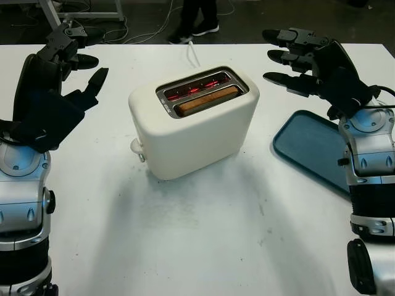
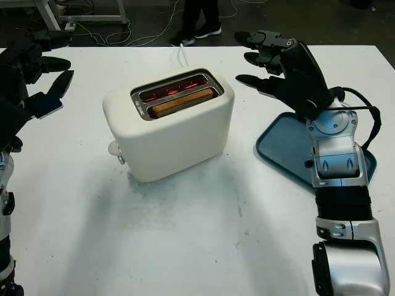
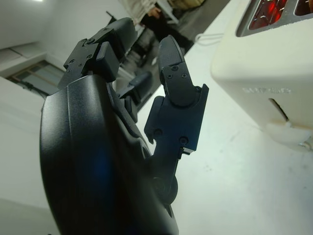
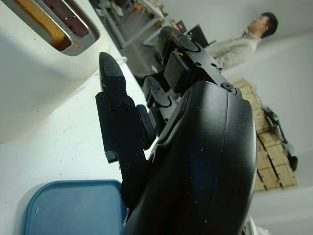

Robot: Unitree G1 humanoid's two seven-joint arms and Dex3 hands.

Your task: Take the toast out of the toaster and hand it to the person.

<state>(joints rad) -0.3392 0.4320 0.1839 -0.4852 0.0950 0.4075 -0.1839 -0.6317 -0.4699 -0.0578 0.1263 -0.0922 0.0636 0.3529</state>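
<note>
A cream toaster point(image 1: 197, 129) stands in the middle of the white table. A brown slice of toast point(image 1: 208, 100) sits in its nearer slot; the farther slot glows red. My left hand point(image 1: 71, 68) is raised to the left of the toaster, open and holding nothing. My right hand point(image 1: 296, 58) hovers to the right of the toaster, a little above its top, also open and apart from it. The toaster's side and lever point(image 3: 288, 132) appear in the left wrist view, and the toast's edge point(image 4: 41, 22) in the right wrist view.
A blue tray point(image 1: 311, 151) lies on the table at the right, under my right forearm. A person's legs and shoes point(image 1: 197, 21) stand beyond the table's far edge. The same person point(image 4: 244, 39) stands in the background of the right wrist view. Cables run across the floor behind.
</note>
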